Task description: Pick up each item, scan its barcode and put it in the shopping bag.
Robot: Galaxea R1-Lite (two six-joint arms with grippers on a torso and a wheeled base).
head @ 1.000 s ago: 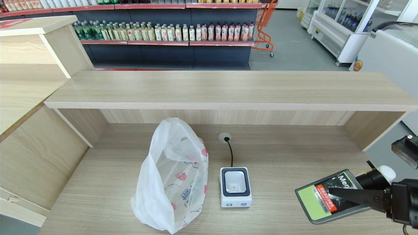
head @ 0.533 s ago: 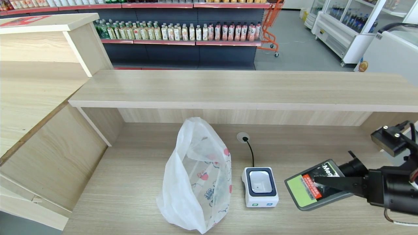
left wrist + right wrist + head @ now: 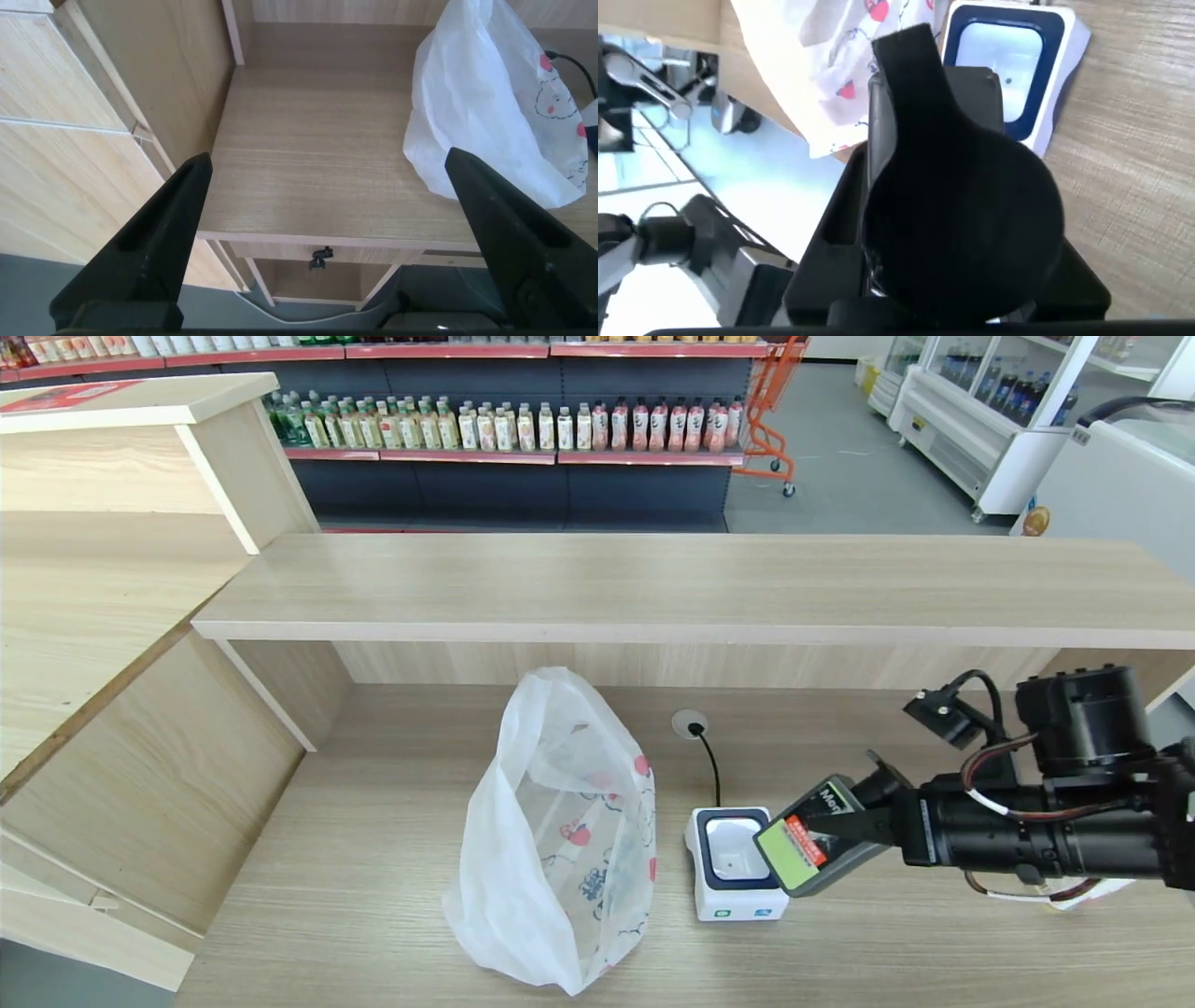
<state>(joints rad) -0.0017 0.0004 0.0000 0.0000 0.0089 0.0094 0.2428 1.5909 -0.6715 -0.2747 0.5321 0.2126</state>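
Note:
My right gripper (image 3: 826, 835) is shut on a flat grey package (image 3: 805, 851) with a green and red label. It holds the package tilted just above the right edge of the white barcode scanner (image 3: 731, 864) on the counter. In the right wrist view the dark package (image 3: 957, 224) blocks the middle of the frame, with the scanner (image 3: 1013, 65) beyond it. A white plastic shopping bag (image 3: 560, 831) with red cartoon prints stands open just left of the scanner. My left gripper (image 3: 327, 243) hangs open off the counter's near left corner, with the bag (image 3: 500, 112) farther off.
The scanner's black cable (image 3: 709, 765) runs back to a round grommet (image 3: 690, 722) in the wooden counter (image 3: 373, 859). A raised shelf (image 3: 653, 588) spans the back, and a wooden side panel (image 3: 140, 784) closes the left.
My right arm has swung left with the package, from the counter's right end to just over the scanner. The head camera shifted between the earliest frame and the following one.

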